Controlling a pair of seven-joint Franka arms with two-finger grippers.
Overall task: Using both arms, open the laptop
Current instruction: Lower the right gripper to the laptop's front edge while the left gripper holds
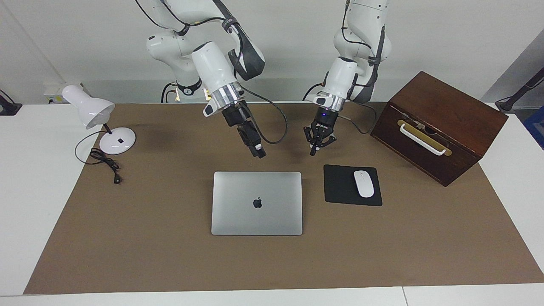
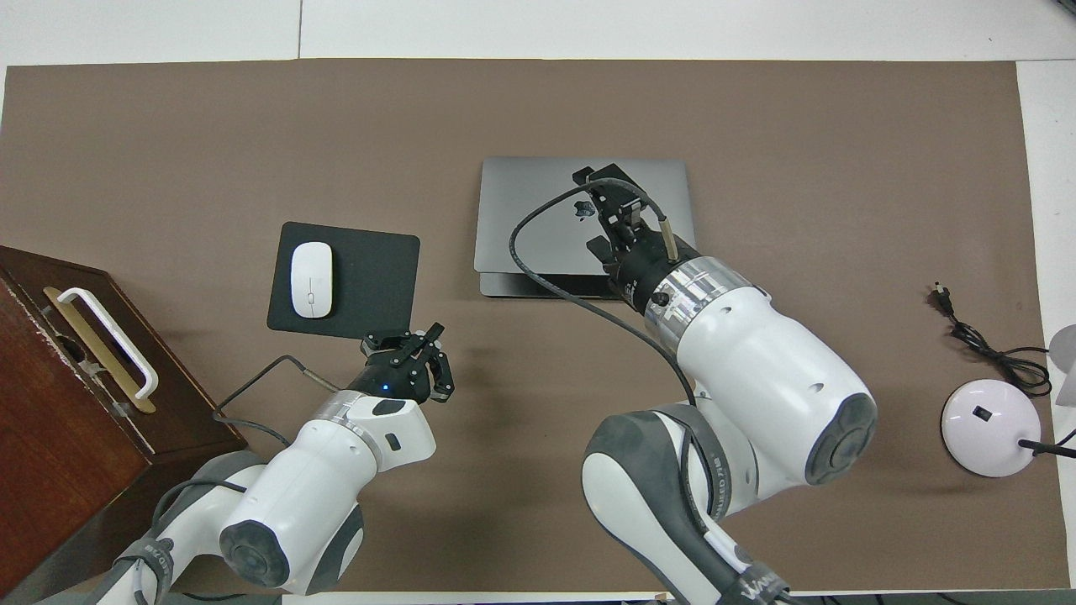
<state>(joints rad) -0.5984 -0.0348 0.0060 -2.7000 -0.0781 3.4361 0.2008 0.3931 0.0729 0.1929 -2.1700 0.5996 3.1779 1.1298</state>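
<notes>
The silver-grey laptop (image 1: 256, 203) stands partly open at the middle of the brown mat, with its dark logo up; it also shows in the overhead view (image 2: 538, 218). My right gripper (image 1: 258, 152) hangs in the air over the laptop's edge nearer to the robots, clear of the lid; in the overhead view it (image 2: 607, 202) covers part of the lid. My left gripper (image 1: 315, 148) is raised over bare mat next to the mouse pad's corner nearest the robots, and it also shows in the overhead view (image 2: 416, 357). Neither gripper holds anything.
A black mouse pad (image 1: 340, 187) with a white mouse (image 1: 364, 183) lies beside the laptop toward the left arm's end. A brown wooden box (image 1: 437, 123) with a white handle stands at that end. A white desk lamp (image 1: 91, 111) and its cord (image 1: 106, 163) are at the right arm's end.
</notes>
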